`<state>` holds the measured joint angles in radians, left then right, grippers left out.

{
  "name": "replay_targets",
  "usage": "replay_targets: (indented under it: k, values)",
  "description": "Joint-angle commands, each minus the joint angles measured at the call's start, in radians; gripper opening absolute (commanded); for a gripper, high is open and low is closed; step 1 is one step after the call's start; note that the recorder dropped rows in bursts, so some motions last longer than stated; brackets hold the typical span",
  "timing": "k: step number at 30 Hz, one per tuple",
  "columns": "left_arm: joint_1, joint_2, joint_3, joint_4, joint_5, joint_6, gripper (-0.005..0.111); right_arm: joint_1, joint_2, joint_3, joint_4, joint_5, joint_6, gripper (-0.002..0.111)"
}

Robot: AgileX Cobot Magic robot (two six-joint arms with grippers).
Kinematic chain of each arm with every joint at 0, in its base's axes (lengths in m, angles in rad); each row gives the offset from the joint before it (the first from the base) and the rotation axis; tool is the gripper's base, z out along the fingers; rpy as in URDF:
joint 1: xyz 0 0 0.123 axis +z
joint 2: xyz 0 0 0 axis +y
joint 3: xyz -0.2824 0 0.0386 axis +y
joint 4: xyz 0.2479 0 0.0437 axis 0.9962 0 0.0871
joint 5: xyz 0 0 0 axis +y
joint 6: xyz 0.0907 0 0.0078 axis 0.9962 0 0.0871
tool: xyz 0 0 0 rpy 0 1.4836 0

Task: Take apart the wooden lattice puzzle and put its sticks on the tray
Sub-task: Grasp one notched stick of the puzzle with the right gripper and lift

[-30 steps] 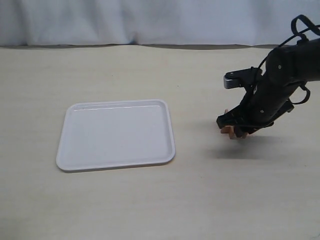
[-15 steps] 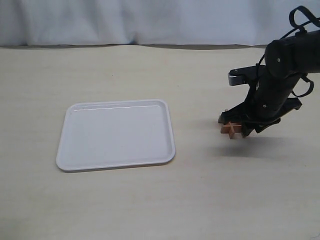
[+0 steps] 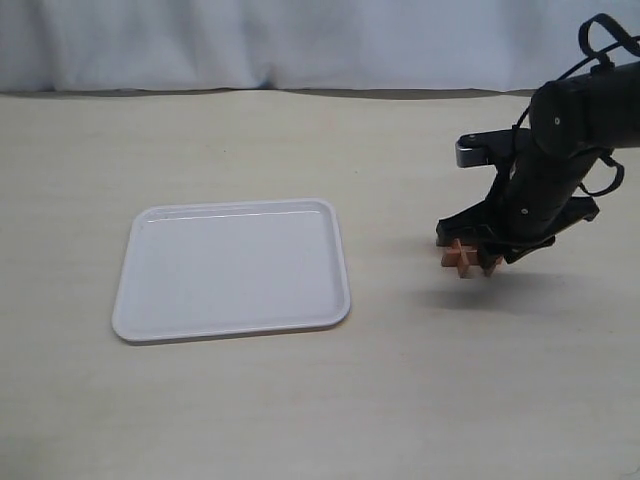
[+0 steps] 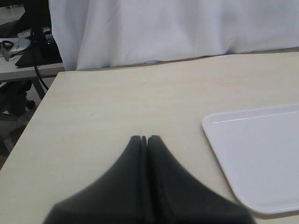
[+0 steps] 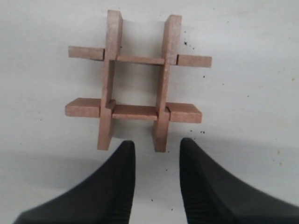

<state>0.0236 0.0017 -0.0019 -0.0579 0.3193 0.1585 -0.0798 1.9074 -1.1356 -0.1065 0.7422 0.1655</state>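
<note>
The wooden lattice puzzle lies whole on the table at the right, a reddish-brown hash of four interlocked sticks. My right gripper hovers just over it, open; in the right wrist view the end of one stick points into the gap between the fingers, nothing held. The white tray rests empty left of centre; its corner shows in the left wrist view. My left gripper is shut with nothing in it, beside that tray corner; it is out of the exterior view.
A white curtain hangs along the table's far edge. In the left wrist view the table's side edge shows, with dark equipment and cables beyond it.
The right arm drew back slightly and rose, uncovering more of the puzzle on the table. The tray has not moved.
</note>
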Motion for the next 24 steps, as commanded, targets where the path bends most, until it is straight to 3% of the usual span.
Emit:
replay_targets:
  k: [1, 11, 12, 16, 24]
  values:
    - [-0.002, -0.002, 0.002, -0.004, -0.01, 0.001, 0.0, -0.003, 0.007, 0.022, -0.011, -0.009, 0.001, 0.032]
    - [-0.002, -0.002, 0.002, -0.004, -0.01, 0.001, 0.0, -0.003, 0.055, 0.022, -0.014, -0.061, 0.001, 0.031]
    - [-0.002, -0.002, 0.002, -0.004, -0.01, 0.001, 0.0, -0.003, 0.055, 0.022, -0.014, -0.067, 0.001, 0.029]
    - [-0.002, -0.002, 0.002, -0.004, -0.01, 0.001, 0.0, -0.003, 0.055, 0.022, -0.014, -0.047, 0.002, 0.004]
    - [-0.002, -0.002, 0.002, -0.004, -0.01, 0.001, 0.0, -0.003, 0.055, 0.022, -0.014, -0.03, 0.002, 0.005]
